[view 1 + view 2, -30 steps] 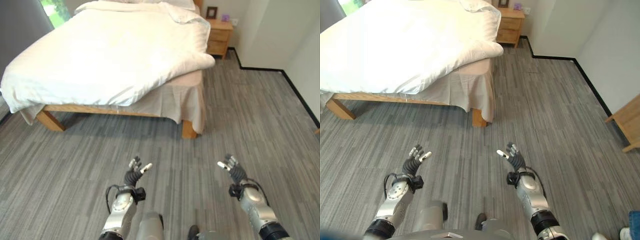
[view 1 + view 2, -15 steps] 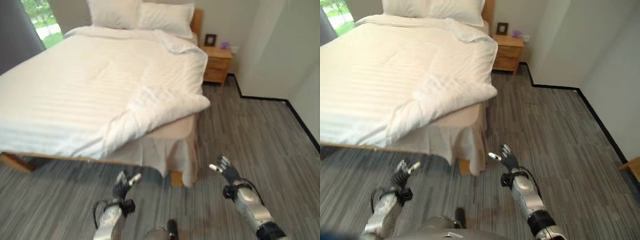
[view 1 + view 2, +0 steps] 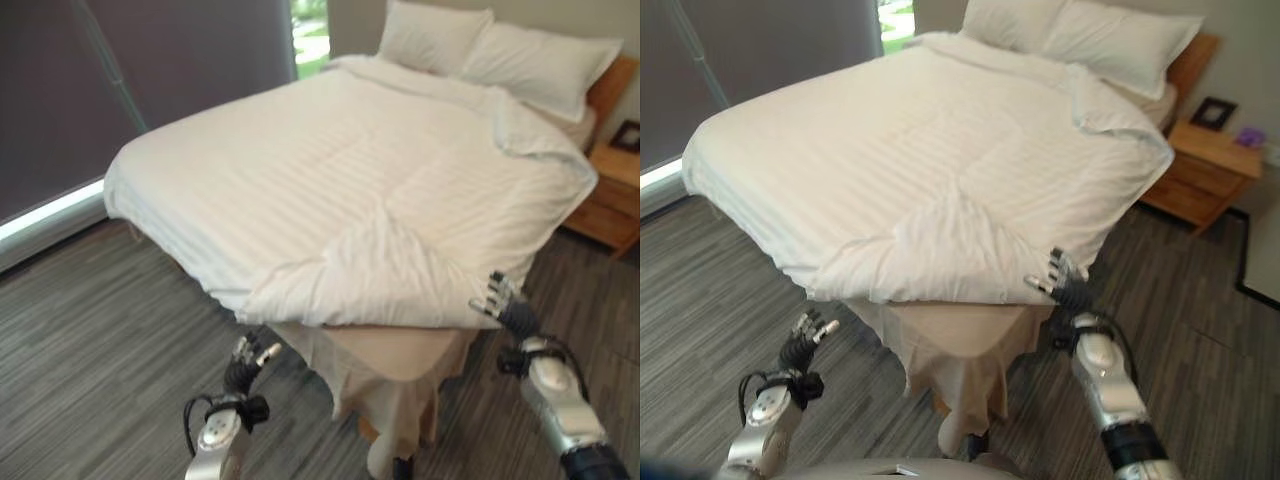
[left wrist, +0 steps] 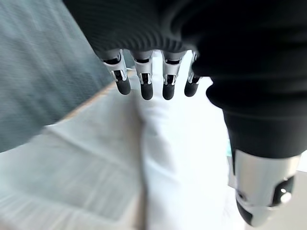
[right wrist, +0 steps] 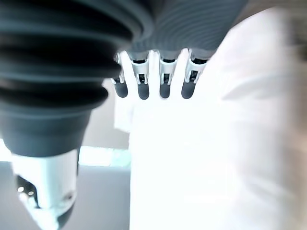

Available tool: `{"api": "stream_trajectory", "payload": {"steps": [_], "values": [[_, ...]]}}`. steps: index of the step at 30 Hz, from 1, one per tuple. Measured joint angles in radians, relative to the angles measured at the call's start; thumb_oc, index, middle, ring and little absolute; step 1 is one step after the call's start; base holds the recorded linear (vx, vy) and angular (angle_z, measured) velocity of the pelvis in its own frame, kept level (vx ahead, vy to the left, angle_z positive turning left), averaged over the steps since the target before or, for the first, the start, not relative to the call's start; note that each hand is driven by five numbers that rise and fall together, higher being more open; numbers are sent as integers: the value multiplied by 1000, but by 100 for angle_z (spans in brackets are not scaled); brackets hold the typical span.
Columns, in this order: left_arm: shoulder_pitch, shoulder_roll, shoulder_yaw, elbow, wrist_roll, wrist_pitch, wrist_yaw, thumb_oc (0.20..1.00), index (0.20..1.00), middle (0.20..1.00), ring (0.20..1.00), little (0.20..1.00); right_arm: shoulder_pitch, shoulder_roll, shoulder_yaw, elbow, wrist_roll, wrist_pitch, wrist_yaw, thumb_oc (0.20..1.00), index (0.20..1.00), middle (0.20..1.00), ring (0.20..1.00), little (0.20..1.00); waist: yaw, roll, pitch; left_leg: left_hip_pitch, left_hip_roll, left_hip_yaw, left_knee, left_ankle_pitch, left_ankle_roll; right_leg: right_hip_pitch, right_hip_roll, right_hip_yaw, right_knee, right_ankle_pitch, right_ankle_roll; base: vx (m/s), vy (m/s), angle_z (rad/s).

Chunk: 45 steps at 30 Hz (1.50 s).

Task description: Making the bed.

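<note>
A bed carries a white striped duvet (image 3: 330,190) with two pillows (image 3: 490,55) at its head. The duvet's near corner (image 3: 370,285) is folded back and rumpled, baring the beige mattress (image 3: 395,350) and bed skirt (image 3: 960,375) below. My left hand (image 3: 248,362) hangs open low by the bed's foot, clear of the cloth. My right hand (image 3: 508,310) is open right beside the folded duvet's edge at the bed's corner; I cannot tell if it touches. Both wrist views show straight fingers (image 4: 144,86) and fingers (image 5: 163,88) holding nothing.
A wooden nightstand (image 3: 1200,170) with a small picture frame (image 3: 1214,112) stands beside the headboard. A dark curtain (image 3: 120,80) and window line the far side of the bed. Grey plank floor (image 3: 90,330) surrounds the bed's foot.
The whole picture has shifted: the camera has swung round and come close to the bed's near corner. My right hand has risen next to the folded duvet edge.
</note>
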Motion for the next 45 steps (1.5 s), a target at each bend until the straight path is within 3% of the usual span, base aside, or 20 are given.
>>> {"api": "stream_trajectory", "payload": {"steps": [3,5,6,9,11,12,13,18,21,23,28,32,39,43,44,45], "values": [[17,5,0,-15,1,4,-40,1000,1000,1000,1000,1000,-30,-67,1,-74,-82,-2,33,1000,1000,1000,1000,1000,4,-12,7,21,20,-2,-36,58,-7,46,33,-16,-1,-31,0,31,-29,13],[25,7,-2,-19,1,6,-69,1000,1000,1000,1000,1000,-112,-237,21,-59,-222,3,44,1000,1000,1000,1000,1000,4,-24,14,18,16,-11,-35,60,-10,48,27,-33,-6,-49,9,19,-14,13],[25,20,-19,-19,0,6,-75,1000,1000,1000,1000,1000,-217,-285,53,3,-278,3,44,1000,1000,1000,1000,1000,4,-25,14,18,12,-25,-34,61,-9,51,22,-40,-6,-49,10,-4,-4,20],[8,30,-60,-19,-3,6,-82,1000,1000,1000,1000,1000,-431,-323,221,143,-360,6,41,1000,1000,1000,1000,1000,5,-26,13,16,8,-34,-28,65,-15,53,17,-54,-6,-49,11,-10,-2,18],[0,30,-90,-21,-5,4,-91,1000,1000,1000,1000,1000,-490,-310,270,187,-407,4,41,1000,1000,1000,1000,1000,43,-31,11,11,6,-53,-23,70,-12,56,14,-65,-6,-49,10,-40,4,18],[0,38,-115,-17,-26,6,-93,1000,1000,1000,1000,1000,-675,-304,469,354,-453,8,40,1000,1000,1000,1000,1000,42,-28,11,-1,2,-57,-13,68,-14,52,10,-70,-6,-50,12,-54,-1,13],[-8,48,-150,-18,-31,6,-99,1000,1000,1000,1000,1000,-777,-315,587,453,-480,17,43,1000,1000,1000,1000,1000,54,-28,12,-10,0,-63,-10,69,-15,48,7,-80,-6,-50,12,-73,-4,42],[-23,78,-166,-7,-40,6,-99,1000,1000,1000,1000,1000,-942,-249,592,600,-554,26,-4,1000,1000,1000,1000,1000,115,-44,13,-62,-9,-96,14,76,-19,16,0,-112,-3,-40,3,-54,-9,20],[-33,103,-169,8,-41,6,-100,1000,1000,1000,1000,1000,-1034,-157,684,804,-634,42,-5,1000,1000,1000,1000,1000,115,-51,17,-109,-16,-127,37,77,-27,-6,-10,-146,-3,-41,5,-47,2,30],[-34,107,-174,9,-41,6,-99,1000,1000,1000,1000,1000,-1039,-149,686,839,-669,50,-7,1000,1000,1000,1000,1000,142,-52,33,-137,-21,-136,45,79,-26,-25,-15,-153,-1,-38,5,-62,9,22],[-80,110,-190,19,-41,12,-98,1000,1000,1000,1000,1000,-1068,-104,677,963,-670,71,-27,1000,1000,1000,1000,1000,160,-49,72,-230,-35,-152,90,79,-29,-92,-19,-171,-1,-22,5,-39,5,10],[-88,112,-192,22,-41,14,-96,1000,1000,1000,1000,1000,-1074,-97,678,978,-669,83,-27,1000,1000,1000,1000,1000,163,-37,97,-248,-41,-165,95,79,-30,-103,-20,-181,-1,-23,6,-48,19,10],[-147,119,-207,23,-42,12,-77,1000,1000,1000,1000,1000,-1096,-96,678,1006,-669,89,-44,1000,1000,1000,1000,1000,163,-27,155,-392,-50,-167,161,76,-34,-215,-25,-185,0,4,2,-58,-1,2],[-151,116,-209,25,-42,12,-73,1000,1000,1000,1000,1000,-1079,-88,678,1021,-668,90,-44,1000,1000,1000,1000,1000,162,-22,179,-397,-49,-166,161,75,-37,-222,-24,-186,0,5,1,-41,20,-2],[-177,109,-226,41,-51,-11,-59,1000,1000,1000,1000,1000,-1056,-79,647,1030,-666,85,-68,1000,1000,1000,1000,1000,166,-42,171,-477,-55,-162,217,55,-54,-277,-28,-174,0,-2,17,-16,35,-5],[-213,108,-249,66,-64,-5,-57,1000,1000,1000,1000,1000,-1050,-66,634,1048,-665,88,-74,1000,1000,1000,1000,1000,160,-42,175,-520,-56,-163,235,56,-51,-311,-27,-174,0,1,22,-5,21,-4]]}}
